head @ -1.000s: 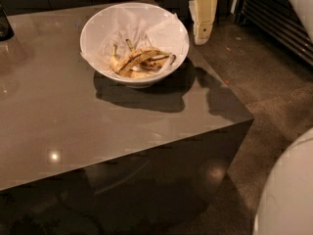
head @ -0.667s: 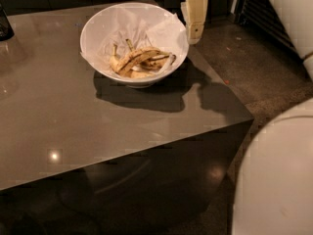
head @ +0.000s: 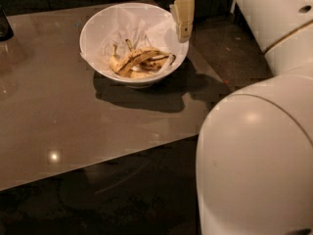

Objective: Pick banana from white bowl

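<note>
The white bowl [head: 100, 31] stands on the grey table, lined with crumpled white paper. Inside lie several bananas. The longest one, the banana [head: 138, 59], is speckled brown and curves from lower left to upper right across the pile. My gripper [head: 183, 32] hangs from above at the bowl's right rim, pointing down, above and to the right of the banana, touching nothing.
The grey table [head: 58, 121] ends at a front edge and a right edge close to the bowl. My white arm [head: 259, 151] fills the right side of the view. A dark object [head: 5, 26] stands at the table's far left. Dark floor lies beyond the table.
My gripper has moved left, from beside the bowl to over its right rim. My arm has swung in and now fills more of the right side. The bananas have not moved.
</note>
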Controlling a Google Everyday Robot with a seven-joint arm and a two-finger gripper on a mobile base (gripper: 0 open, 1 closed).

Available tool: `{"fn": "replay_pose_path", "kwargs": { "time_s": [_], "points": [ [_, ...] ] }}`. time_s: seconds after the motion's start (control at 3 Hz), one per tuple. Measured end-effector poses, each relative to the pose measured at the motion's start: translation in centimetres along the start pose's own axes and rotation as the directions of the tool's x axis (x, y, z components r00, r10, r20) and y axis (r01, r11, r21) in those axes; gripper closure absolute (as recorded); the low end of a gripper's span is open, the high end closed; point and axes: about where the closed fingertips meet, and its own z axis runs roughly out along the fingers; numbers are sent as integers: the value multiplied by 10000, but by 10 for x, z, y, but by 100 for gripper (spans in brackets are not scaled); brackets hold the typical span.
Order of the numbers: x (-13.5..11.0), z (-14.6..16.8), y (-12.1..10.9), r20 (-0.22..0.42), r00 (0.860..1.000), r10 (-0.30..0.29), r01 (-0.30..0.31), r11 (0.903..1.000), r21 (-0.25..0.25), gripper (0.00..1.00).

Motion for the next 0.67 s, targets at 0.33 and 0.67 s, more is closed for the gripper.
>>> {"fn": "replay_pose_path", "kwargs": {
  "time_s": [0.33, 0.67],
  "points": [
    [-13, 15, -9, 129, 9990, -420, 423, 9989, -184, 0],
    [-22, 27, -16, 240, 9980, -590, 597, 9977, -307, 0]
  ]
}}
